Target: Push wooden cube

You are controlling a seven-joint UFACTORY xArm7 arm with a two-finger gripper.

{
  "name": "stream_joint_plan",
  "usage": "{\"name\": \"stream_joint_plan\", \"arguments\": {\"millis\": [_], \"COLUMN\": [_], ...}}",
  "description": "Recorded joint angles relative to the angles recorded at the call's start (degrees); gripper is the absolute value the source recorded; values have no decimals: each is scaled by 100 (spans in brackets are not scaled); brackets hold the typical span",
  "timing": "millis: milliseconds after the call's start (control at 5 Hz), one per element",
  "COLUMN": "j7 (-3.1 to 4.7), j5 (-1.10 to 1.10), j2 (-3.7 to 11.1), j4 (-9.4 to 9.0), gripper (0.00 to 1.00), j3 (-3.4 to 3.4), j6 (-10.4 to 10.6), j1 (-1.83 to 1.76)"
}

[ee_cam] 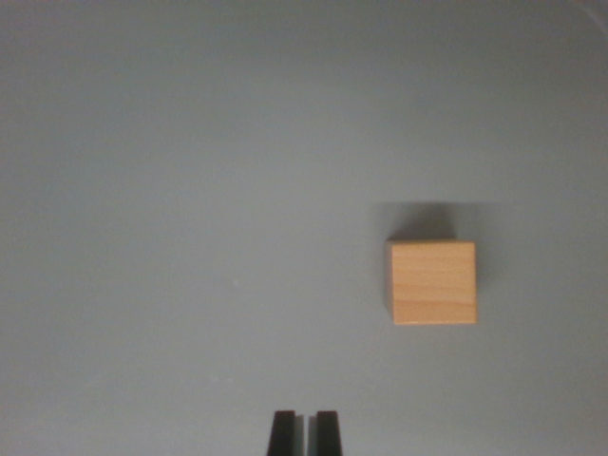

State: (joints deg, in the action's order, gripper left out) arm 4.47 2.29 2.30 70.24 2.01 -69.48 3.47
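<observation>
1. Wooden cube (433, 282) is what the claw (305, 432) has to shove, and right now the two are well apart. The claw sits at the bottom edge of the wrist view, its two dark fingers (282, 433) drawn together with only a thin slit between them, holding nothing.

2. From the claw, the cube lies ahead and off toward the wrist view's right, flat on the grey table (171, 190), its edges roughly square to the frame.

3. Risk, as I judge it: a straight advance from here would likely slide past the cube's near left corner and miss it.

4. Another risk: a narrow closed tip meeting the cube off-centre would probably spin it rather than push it straight, or clip a corner and knock it sideways.

5. Height matters too. I cannot tell how far the tips hang above the table; too high and they could ride over the cube's top, too low and they could scrape the surface.

6. Around the claw and cube I see only bare table. Nothing stands in the way.
</observation>
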Motion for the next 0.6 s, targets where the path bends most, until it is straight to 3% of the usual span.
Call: {"name": "stream_joint_plan", "arguments": {"millis": [200,400,600], "j7": [55,55,111], "j5": [5,5,9], "j2": [43,43,86], "j4": [-215,-215,-434], "gripper": [0,0,0], "j3": [30,30,60], "j6": [266,266,536], "j1": [29,29,58]}}
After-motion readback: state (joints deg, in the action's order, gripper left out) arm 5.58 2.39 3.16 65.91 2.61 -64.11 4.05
